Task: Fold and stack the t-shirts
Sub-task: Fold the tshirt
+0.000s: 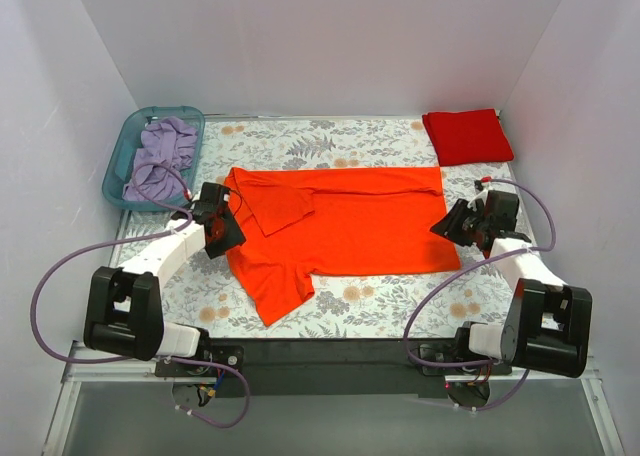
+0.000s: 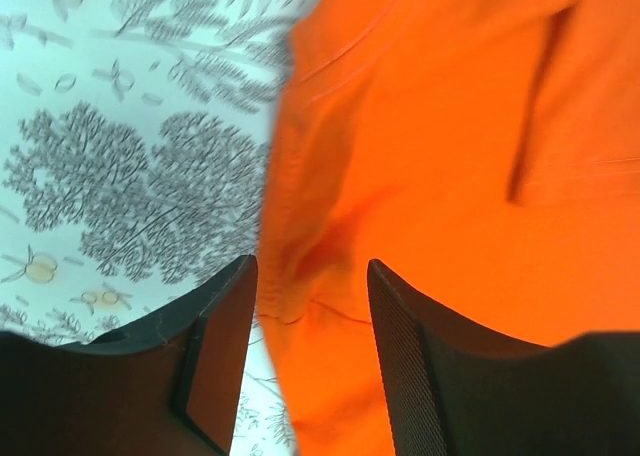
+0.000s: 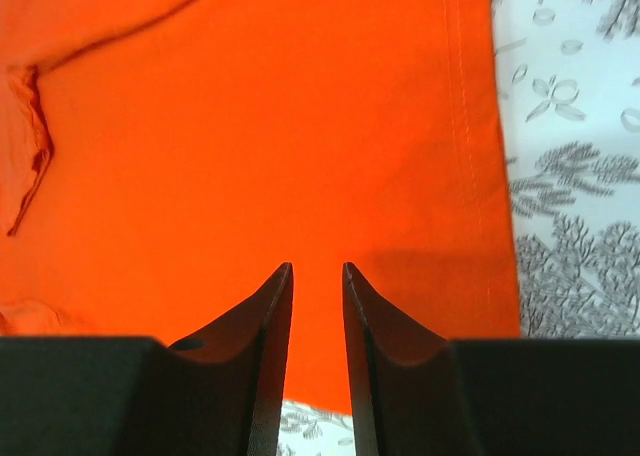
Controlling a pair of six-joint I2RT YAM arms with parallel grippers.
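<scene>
The bright orange t-shirt [image 1: 350, 226] lies spread across the middle of the table, its far edge and left sleeve folded inward and one sleeve sticking out toward the near left. A deeper red t-shirt [image 1: 466, 136] sits folded at the back right corner. My left gripper [image 1: 230, 234] is at the orange shirt's left edge; in the left wrist view its jaws [image 2: 311, 264] stand apart astride that edge [image 2: 290, 226] without pinching it. Over the shirt's right hem [image 3: 470, 126], my right gripper [image 1: 442, 226] [image 3: 317, 266] holds its jaws a narrow gap apart above flat cloth.
A teal basket [image 1: 120, 166] with lavender cloth [image 1: 160, 156] in it stands at the back left. The table carries a floral-print cover [image 1: 300, 141]. White walls close in the left, right and far sides.
</scene>
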